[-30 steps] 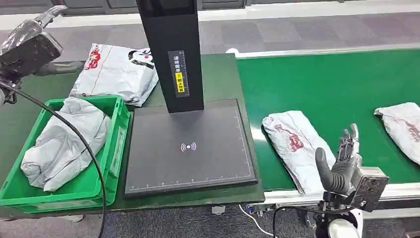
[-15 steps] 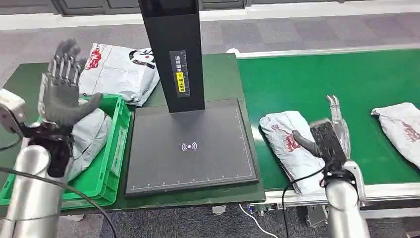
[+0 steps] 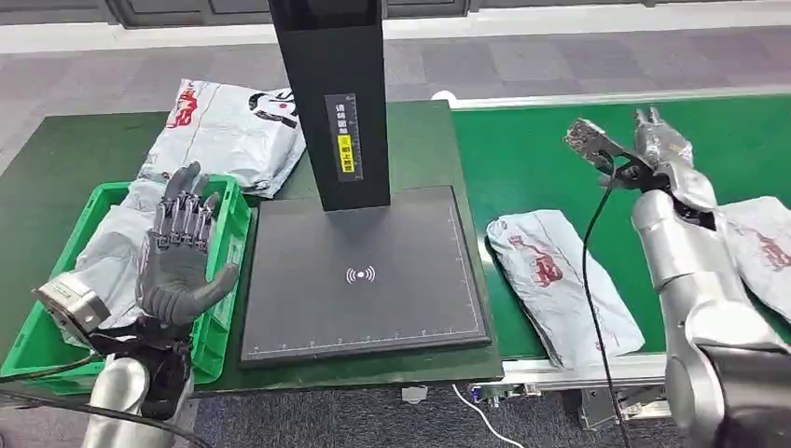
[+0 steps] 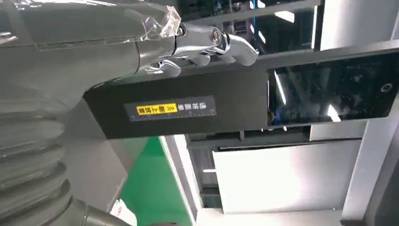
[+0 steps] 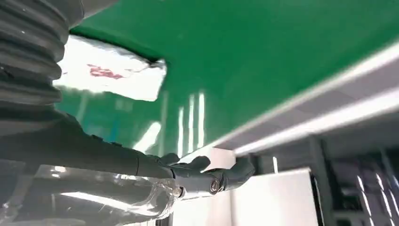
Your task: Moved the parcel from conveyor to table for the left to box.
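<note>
Green conveyor (image 3: 578, 149) fills the right of my frame, the parcel (image 3: 560, 280) lying on it at centre right beside the worktop (image 3: 56, 159). My left robot hand (image 3: 182, 257) hovers spread and empty over the crate (image 3: 228, 271) at lower left. My right robot hand (image 3: 630, 145) hangs over the belt at upper right, fingers apart, holding nothing.

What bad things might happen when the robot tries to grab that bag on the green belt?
1. The right hand is raised above the conveyor, off to the side of the nearest parcel, so it might come down beside it.
2. That parcel lies near the belt's front edge and might slip off.
3. A black cable hangs over the parcel and might snag.
</note>
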### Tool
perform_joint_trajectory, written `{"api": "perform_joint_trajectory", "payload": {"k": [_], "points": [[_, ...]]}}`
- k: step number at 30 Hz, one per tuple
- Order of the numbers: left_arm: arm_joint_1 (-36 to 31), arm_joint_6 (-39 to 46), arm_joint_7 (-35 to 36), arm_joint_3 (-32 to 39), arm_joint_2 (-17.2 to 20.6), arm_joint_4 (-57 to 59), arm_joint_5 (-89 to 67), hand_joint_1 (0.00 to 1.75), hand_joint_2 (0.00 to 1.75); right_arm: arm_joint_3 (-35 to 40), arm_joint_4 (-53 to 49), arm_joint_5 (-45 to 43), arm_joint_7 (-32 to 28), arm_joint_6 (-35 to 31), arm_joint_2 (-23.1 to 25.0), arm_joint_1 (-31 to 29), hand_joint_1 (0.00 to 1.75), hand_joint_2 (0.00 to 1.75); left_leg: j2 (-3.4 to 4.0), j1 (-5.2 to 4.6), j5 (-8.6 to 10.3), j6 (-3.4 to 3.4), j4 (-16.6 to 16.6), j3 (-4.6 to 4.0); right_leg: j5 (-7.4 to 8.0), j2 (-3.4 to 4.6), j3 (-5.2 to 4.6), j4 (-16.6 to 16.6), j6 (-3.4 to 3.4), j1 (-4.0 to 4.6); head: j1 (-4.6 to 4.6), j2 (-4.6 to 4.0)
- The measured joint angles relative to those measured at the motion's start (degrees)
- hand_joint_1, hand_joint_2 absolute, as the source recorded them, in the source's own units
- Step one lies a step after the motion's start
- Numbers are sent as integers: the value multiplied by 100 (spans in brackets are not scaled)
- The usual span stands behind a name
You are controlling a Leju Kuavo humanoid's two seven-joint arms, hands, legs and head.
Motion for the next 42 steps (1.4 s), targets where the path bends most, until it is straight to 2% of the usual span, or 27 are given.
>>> {"api": "perform_joint_trajectory", "payload": {"k": [5, 16, 21, 28, 31, 33, 37, 42], "points": [[65, -7, 0, -35, -24, -33, 7, 0, 175, 170, 497, 33, 4, -20, -15, -140, 0, 175, 0, 0, -1, 1, 0, -4, 0, 0, -3, 0, 1, -2, 0, 0], [82, -9, 0, -37, -48, -61, 17, 0, 175, 273, 867, 35, 4, -16, -42, -283, 0, 175, 1, 0, -1, 2, 0, -4, 1, 1, -5, 0, 1, -9, 0, 0], [91, -59, 33, -46, -66, -59, 52, 0, 175, 415, 1020, 232, 61, 230, -24, -245, 0, 175, 1, 0, -1, 2, 0, -6, 0, 1, -5, 0, 1, -7, 0, 0], [152, -162, 33, -98, -87, -6, 50, 0, 175, 610, 1346, 54, -405, 709, 273, 273, 0, 175, -1, 2, -2, 3, 0, -7, -2, 0, -7, 0, 3, -3, 0, 0], [149, -244, 24, -113, -85, 81, 50, 0, 175, 727, 1427, -2, -942, 1303, 421, 538, 0, 175, 0, 8, -2, 3, -1, -6, -3, 1, -8, 0, 2, 0, 0, 0], [144, -286, 24, -144, -85, 136, 50, 0, 175, 874, 1460, -4, -1251, 1462, 510, 795, 0, 175, 0, 10, -3, 3, -1, -8, -3, 1, -8, -1, 2, 6, 0, 0], [64, -295, 79, -201, -83, 247, 105, 0, 175, 1101, 1516, -7, -1311, 1458, 693, 1226, 0, 175, -9, 11, -3, 3, -1, -13, -5, -9, -10, -1, 5, 3, 0, 0], [42, -229, 129, -225, -83, 284, 153, 0, 175, 1270, 1558, -55, -1296, 1550, 839, 1256, 0, 175, 7, 10, -5, 4, 0, -4, -5, 11, -7, -2, 5, 6, 0, 0]]}}
